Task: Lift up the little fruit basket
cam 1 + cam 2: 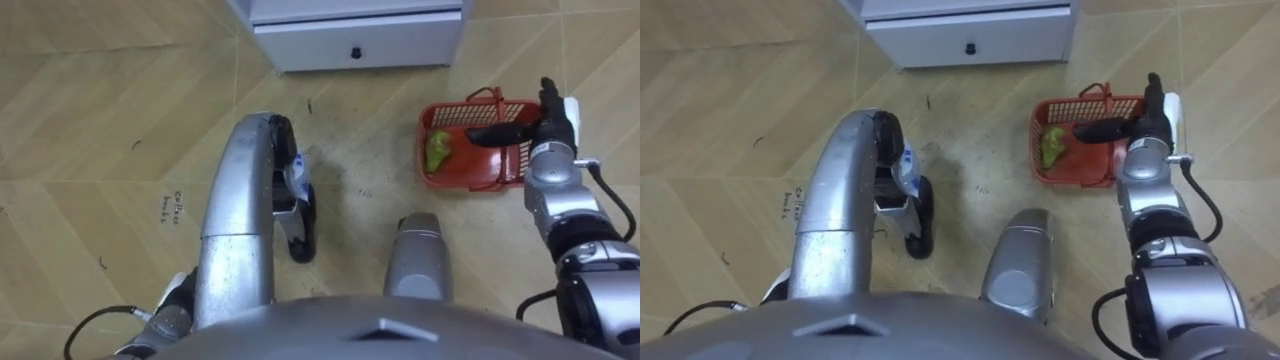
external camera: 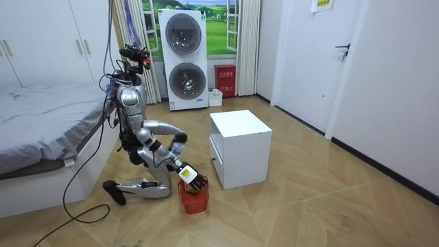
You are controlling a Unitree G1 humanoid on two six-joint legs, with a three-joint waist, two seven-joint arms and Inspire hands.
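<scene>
The right hand (image 1: 541, 125) is open. Its fingers (image 1: 547, 95) lie straight, pointing away from the robot, and the thumb (image 1: 500, 133) stretches sideways with nothing gripped. It is poised over the right rim of the fruit basket (image 1: 455, 183); whether it touches that rim cannot be told. The red basket sits on the wooden floor (image 1: 100, 120), below the hand and spreading to its left. A wire handle (image 1: 488, 97) stands just beyond the thumb. 1 green fruit (image 1: 437, 150) lies in the basket at the end farthest from the hand. Further out, ahead and to the left of the hand, stands a white cabinet (image 1: 300, 45) with 1 dark drawer knob (image 1: 355, 52). In the room view the robot kneels on the floor between a bed (image 2: 41, 110) and that cabinet. The left hand (image 1: 170, 318) is well away to the left, low beside the robot's thigh, and its state cannot be told.
</scene>
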